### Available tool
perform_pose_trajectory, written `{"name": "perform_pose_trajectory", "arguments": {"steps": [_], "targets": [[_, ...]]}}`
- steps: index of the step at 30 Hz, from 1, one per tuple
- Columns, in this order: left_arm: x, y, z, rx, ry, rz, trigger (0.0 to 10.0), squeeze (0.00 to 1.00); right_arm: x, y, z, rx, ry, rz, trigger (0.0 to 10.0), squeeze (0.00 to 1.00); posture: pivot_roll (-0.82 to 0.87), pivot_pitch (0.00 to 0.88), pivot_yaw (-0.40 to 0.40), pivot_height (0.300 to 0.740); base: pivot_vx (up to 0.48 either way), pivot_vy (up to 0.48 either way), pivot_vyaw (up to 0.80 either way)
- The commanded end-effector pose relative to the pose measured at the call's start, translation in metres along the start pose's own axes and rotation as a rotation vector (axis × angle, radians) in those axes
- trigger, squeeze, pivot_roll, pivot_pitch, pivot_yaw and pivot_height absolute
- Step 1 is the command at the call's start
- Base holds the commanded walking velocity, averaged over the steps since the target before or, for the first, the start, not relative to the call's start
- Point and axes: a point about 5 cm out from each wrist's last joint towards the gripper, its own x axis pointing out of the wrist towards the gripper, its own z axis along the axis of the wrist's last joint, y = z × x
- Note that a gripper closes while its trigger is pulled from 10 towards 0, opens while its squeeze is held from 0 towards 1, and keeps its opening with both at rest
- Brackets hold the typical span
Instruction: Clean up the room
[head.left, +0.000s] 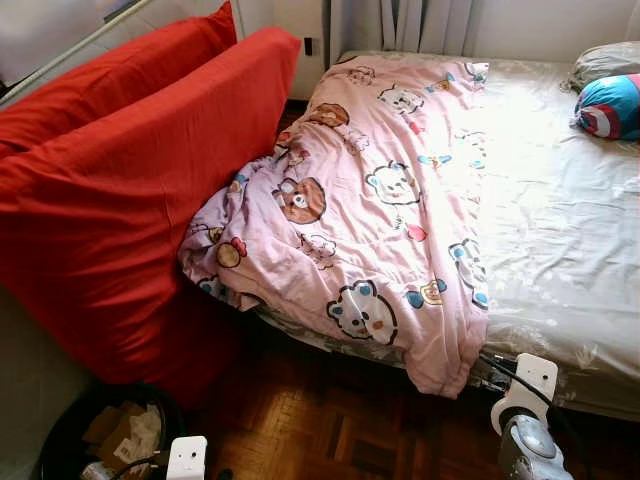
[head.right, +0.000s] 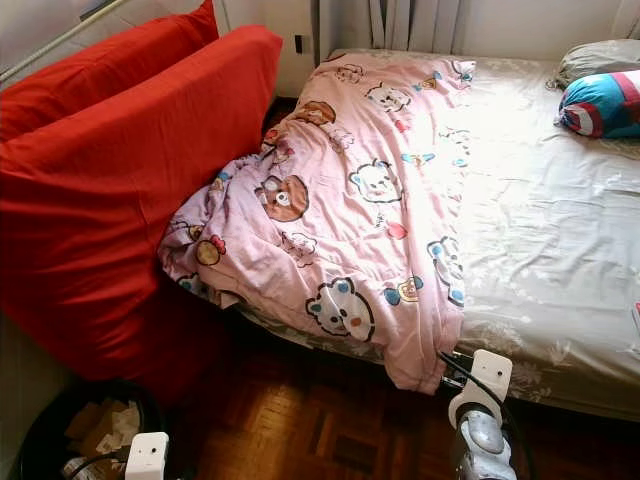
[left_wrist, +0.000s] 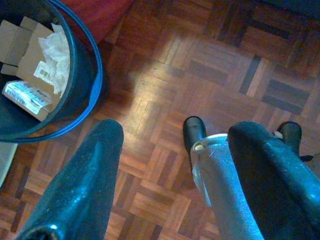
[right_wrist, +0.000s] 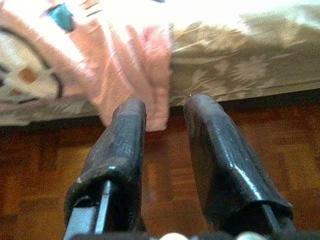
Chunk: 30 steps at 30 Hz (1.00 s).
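Note:
A pink blanket (head.left: 370, 200) with cartoon animals lies crumpled across the left half of the bed (head.left: 560, 240). One corner of it (right_wrist: 145, 75) hangs over the near edge toward the floor. My right gripper (right_wrist: 165, 107) is low in front of that hanging corner, open, with nothing between its fingers. Its wrist (head.left: 525, 420) is just below the bed edge. My left gripper (left_wrist: 177, 132) hangs open over the parquet floor beside a black bin (left_wrist: 95, 80) that holds cardboard and crumpled paper.
Two big red cushions (head.left: 120, 180) lean against the left wall and press on the blanket's edge. A blue and red pillow (head.left: 610, 105) and a grey pillow (head.left: 605, 60) lie at the bed's far right. Curtains (head.left: 400, 25) hang behind. Parquet floor (head.left: 340, 430) runs along the bed.

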Motion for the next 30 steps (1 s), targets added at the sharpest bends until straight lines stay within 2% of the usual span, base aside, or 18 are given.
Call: {"name": "perform_pose_trajectory", "arguments": {"steps": [1, 3, 4, 5, 9, 13, 18, 30], "targets": [[-0.003, 0.002, -0.01, 0.011, 0.037, 0.0, 10.0, 0.0, -0.008, 0.004, -0.023, 0.011, 0.064, 0.064, 10.0, 0.0, -0.13, 0.126, 0.052, 0.74, 0.0, 0.0, 0.0], [-0.003, 0.002, -0.009, 0.013, 0.041, -0.002, 10.0, 0.0, -0.012, 0.008, -0.038, -0.056, 0.138, 0.111, 10.0, 0.0, -0.13, 0.126, 0.051, 0.74, 0.0, 0.0, 0.0], [-0.003, 0.002, -0.009, 0.013, 0.041, -0.002, 10.0, 0.0, -0.012, 0.008, -0.038, -0.056, 0.138, 0.111, 10.0, 0.0, -0.13, 0.126, 0.051, 0.74, 0.0, 0.0, 0.0], [-0.002, 0.002, -0.009, 0.013, 0.045, -0.002, 10.0, 0.0, -0.017, 0.008, -0.048, -0.082, 0.173, 0.127, 10.0, 0.0, -0.13, 0.125, 0.05, 0.74, 0.0, 0.0, 0.0], [-0.002, 0.001, -0.008, 0.017, 0.047, -0.005, 10.0, 0.0, -0.029, 0.0, -0.073, -0.067, 0.263, 0.077, 10.0, 0.0, -0.13, 0.121, 0.051, 0.74, 0.0, 0.0, 0.0], [0.001, 0.001, -0.002, 0.014, 0.038, -0.004, 10.0, 0.0, -0.043, -0.009, -0.096, -0.092, 0.342, 0.048, 10.0, 0.0, -0.13, 0.114, 0.048, 0.74, 0.0, 0.0, 0.0], [0.001, -0.001, 0.0, 0.012, 0.032, -0.005, 10.0, 0.0, -0.044, -0.009, -0.096, -0.091, 0.312, 0.037, 10.0, 0.0, -0.13, 0.106, 0.045, 0.74, 0.0, 0.0, 0.18], [0.002, -0.009, 0.001, 0.007, 0.035, -0.017, 10.0, 0.0, -0.039, 0.003, -0.09, -0.128, 0.298, 0.072, 10.0, 0.0, -0.14, 0.056, 0.036, 0.74, 0.0, 0.0, 0.8]]}}
